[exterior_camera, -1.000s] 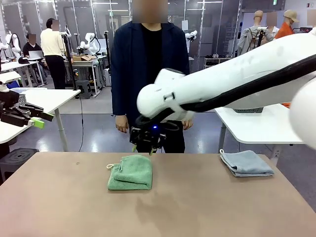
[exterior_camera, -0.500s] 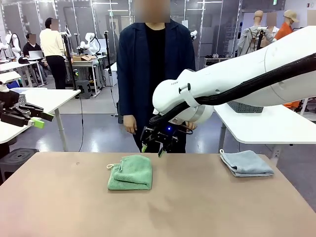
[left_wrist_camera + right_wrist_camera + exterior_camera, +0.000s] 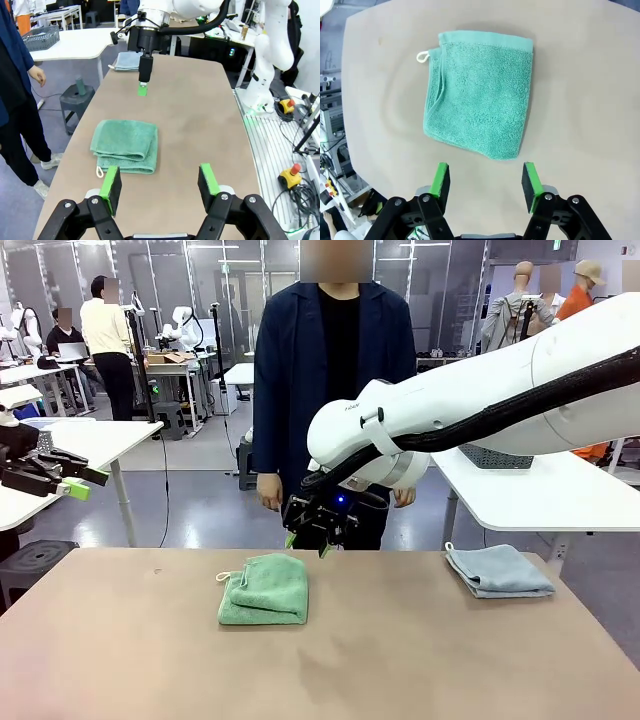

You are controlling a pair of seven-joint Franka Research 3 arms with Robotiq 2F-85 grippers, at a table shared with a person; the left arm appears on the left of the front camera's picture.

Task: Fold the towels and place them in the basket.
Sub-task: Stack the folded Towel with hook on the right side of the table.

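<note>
A green towel (image 3: 265,588) lies folded on the brown table (image 3: 400,660), left of centre, its white loop at the left corner. The blue-grey towel (image 3: 498,570) lies folded at the far right. My right gripper (image 3: 308,540) hangs open and holds nothing, just above the green towel's far edge. From its wrist, the green towel (image 3: 479,92) lies flat ahead of the spread gripper (image 3: 485,181). My left gripper (image 3: 88,483) stays open off the table's left side; its wrist view looks over the open gripper (image 3: 159,182) at the green towel (image 3: 126,152). The basket (image 3: 41,37) stands on a white side table.
A person in a dark jacket (image 3: 330,380) stands at the table's far edge, hands down. The white side table (image 3: 540,490) is behind the right corner. Around and between the two towels the table top is bare.
My right arm has swung right and drawn back a little, so its gripper now hangs over the green towel's far right corner. The person has stepped to the right. The towels have not moved.
</note>
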